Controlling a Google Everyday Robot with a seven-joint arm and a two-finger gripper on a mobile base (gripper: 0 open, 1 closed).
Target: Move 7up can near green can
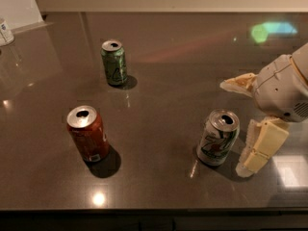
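Observation:
The 7up can (217, 137), silver-white with a green and red logo, stands upright on the dark table (168, 81) at the front right. The green can (114, 62) stands upright at the back left, far from it. My gripper (234, 127) is open just right of the 7up can. One pale finger (238, 83) reaches out behind the can and the other (260, 146) hangs close beside its right side. Neither finger visibly touches the can.
A red-orange can (88, 134) stands upright at the front left. A white object (6, 32) sits at the far left edge. The table's front edge (154, 210) runs along the bottom of the view.

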